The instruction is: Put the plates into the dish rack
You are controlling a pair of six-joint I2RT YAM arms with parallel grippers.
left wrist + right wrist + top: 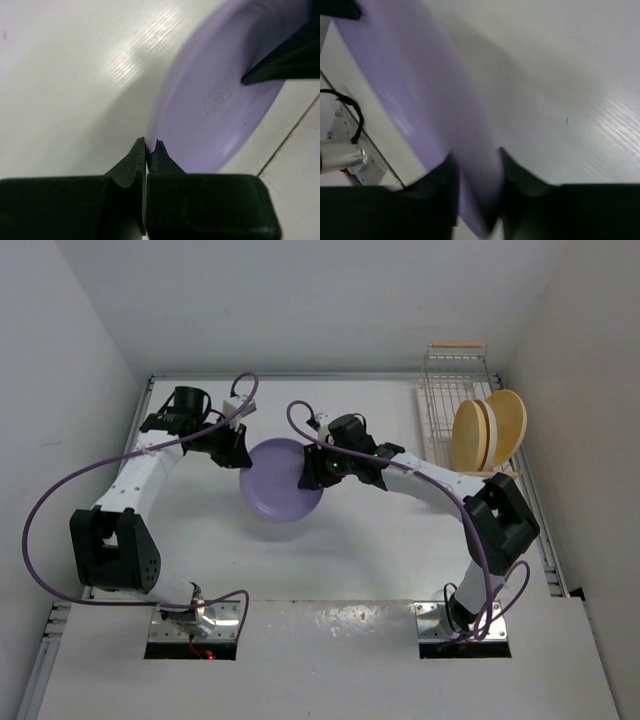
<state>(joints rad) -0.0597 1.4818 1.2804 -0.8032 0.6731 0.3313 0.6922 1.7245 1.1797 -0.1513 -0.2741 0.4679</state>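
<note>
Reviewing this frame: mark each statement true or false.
1. Both the left gripper and the right gripper grip the lavender plate, at opposite rims. True.
2. The lavender plate already stands in the dish rack. False: it is held between the two arms, well left of the rack.
3. Two yellow-orange plates stand on edge in the rack. True.
4. The rack sits at the table's near left corner. False: it is at the far right of the table.
5. The right gripper is open and empty. False: its fingers are closed on the lavender plate's rim.
</note>
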